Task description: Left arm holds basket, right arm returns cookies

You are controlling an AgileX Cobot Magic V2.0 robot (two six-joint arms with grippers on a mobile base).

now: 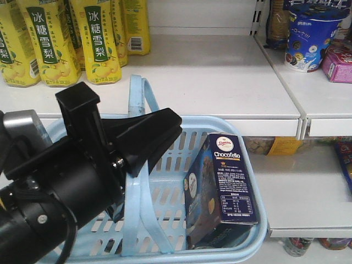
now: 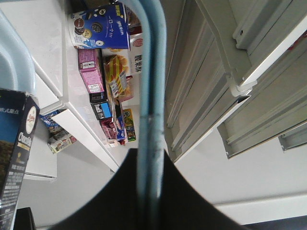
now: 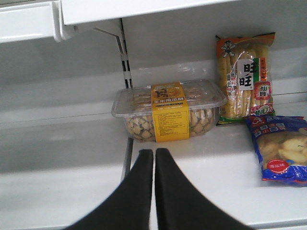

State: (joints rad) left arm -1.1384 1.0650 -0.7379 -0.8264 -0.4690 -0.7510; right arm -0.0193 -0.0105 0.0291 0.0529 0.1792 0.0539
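Observation:
The light blue basket hangs in front of the white shelves. My left gripper is shut on its raised handle. In the left wrist view the handle runs straight up from between the black fingers of the left gripper. The cookies, a dark navy "Chocofello" box, stand upright inside the basket at its right end. Their edge shows at the left of the left wrist view as the cookies. My right gripper is shut on nothing and faces a lower shelf.
Yellow drink bottles stand on the upper shelf, with a round blue tub and a pink box to the right. Ahead of the right gripper sit a clear tub with a yellow label, a snack pack and a blue bag.

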